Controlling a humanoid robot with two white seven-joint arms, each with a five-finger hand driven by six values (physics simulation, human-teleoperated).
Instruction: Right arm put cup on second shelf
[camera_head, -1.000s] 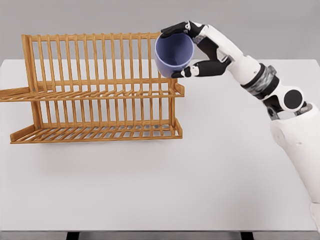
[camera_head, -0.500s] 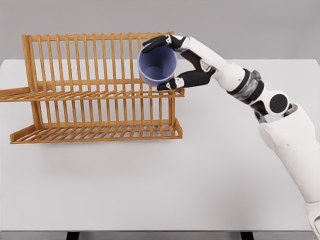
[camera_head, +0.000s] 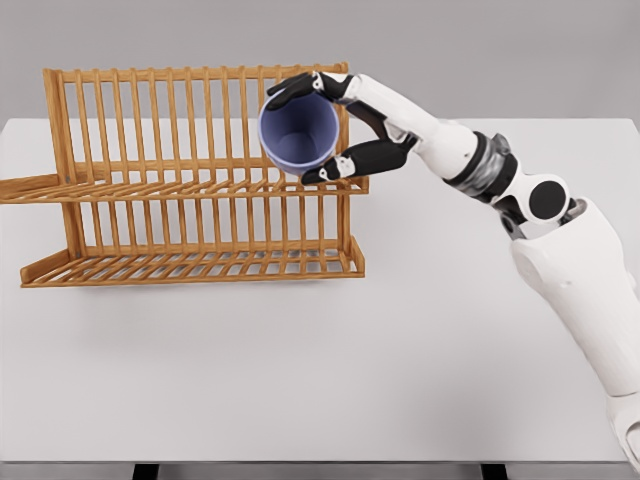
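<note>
Right hand (camera_head: 335, 125) pinches the cup (camera_head: 298, 133): dark fingers (camera_head: 290, 88) over the rim at 12 o'clock, thumb (camera_head: 350, 162) against its side at 5 o'clock. Cup sits at 9 o'clock from the palm, above the right end of the rack's (camera_head: 190, 180) upper shelf. Cup roughly upright, mouth facing up; long axis runs roughly vertical. Rack stands on the white table (camera_head: 330, 370).
</note>
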